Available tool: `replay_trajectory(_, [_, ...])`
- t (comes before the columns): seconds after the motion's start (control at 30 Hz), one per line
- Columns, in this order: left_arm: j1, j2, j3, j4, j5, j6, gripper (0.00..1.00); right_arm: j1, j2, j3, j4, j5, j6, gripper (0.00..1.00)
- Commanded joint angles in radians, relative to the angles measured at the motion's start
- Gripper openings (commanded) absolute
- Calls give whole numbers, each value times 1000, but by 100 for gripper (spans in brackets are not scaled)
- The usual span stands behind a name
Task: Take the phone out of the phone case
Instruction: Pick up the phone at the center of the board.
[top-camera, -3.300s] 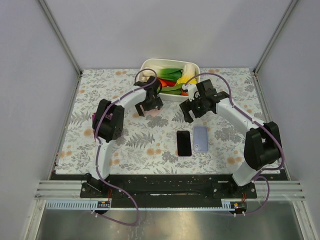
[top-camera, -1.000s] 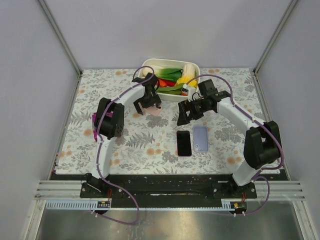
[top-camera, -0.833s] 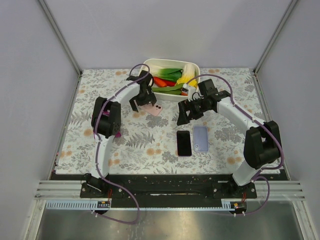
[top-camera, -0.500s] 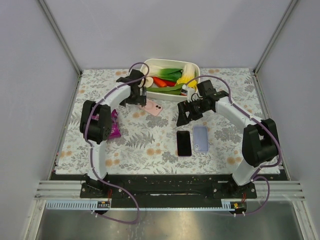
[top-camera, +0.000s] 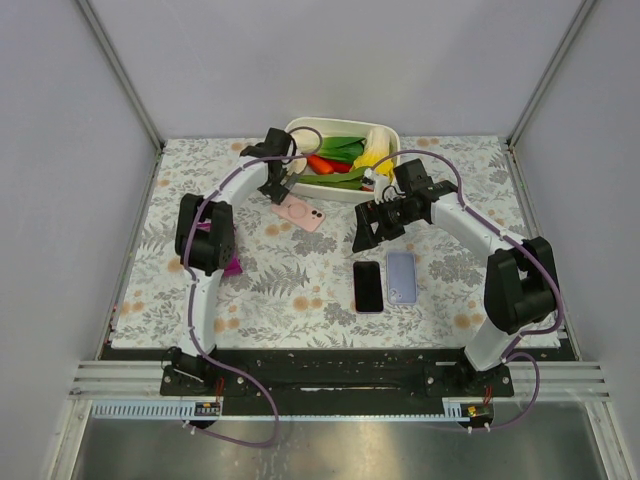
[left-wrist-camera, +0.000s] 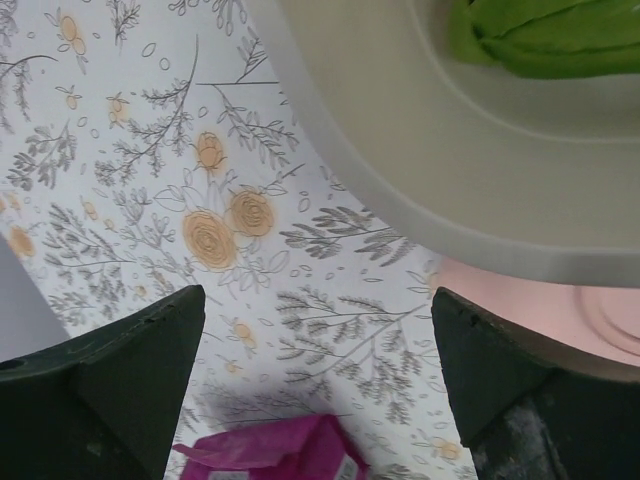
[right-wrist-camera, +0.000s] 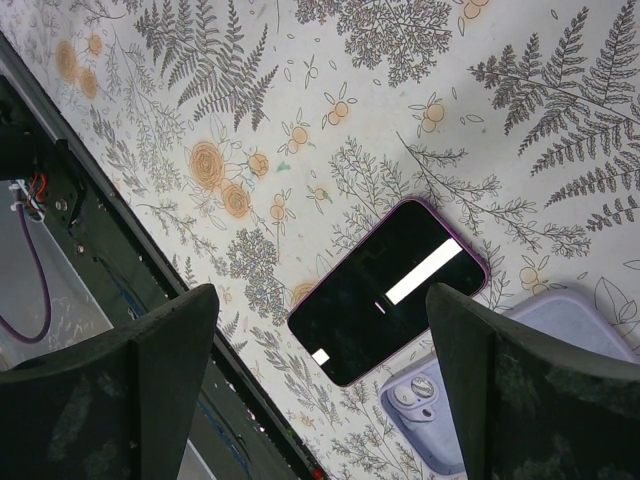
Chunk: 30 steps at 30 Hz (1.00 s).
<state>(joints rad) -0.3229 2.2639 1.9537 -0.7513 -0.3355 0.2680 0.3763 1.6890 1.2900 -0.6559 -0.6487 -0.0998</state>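
A black-screened phone with a purple edge lies flat on the floral table, also in the right wrist view. A lavender case lies open side up beside it, its camera cut-outs showing. A pink case with a ring mark lies near the tray; a corner shows in the left wrist view. My left gripper is open and empty by the tray's left end. My right gripper is open and empty above the phone.
A white tray of green, red and yellow vegetables stands at the back; its rim fills the left wrist view. A magenta packet lies by the left arm's elbow. The black front rail borders the table.
My left gripper left the pink case on the table, swung left and back, and now sits by the tray's left end. The right gripper barely moved.
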Motion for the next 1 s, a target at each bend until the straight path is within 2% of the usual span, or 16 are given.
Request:
replay_trajectory(0.0, [28, 2, 19, 56, -77, 172, 98, -5, -26, 17, -4, -29, -11, 95])
replay_trajectory(0.57, [-5, 65, 27, 40, 70, 295, 99, -5, -19, 29, -13, -2, -12, 95])
replay_trajectory(0.83, [-50, -45, -146, 93, 188, 315, 99, -7, 24, 97, 28, 266, 5, 96])
replay_trajectory(0.97, [-79, -107, -225, 113, 266, 309, 99, -14, 148, 211, 24, 296, 60, 96])
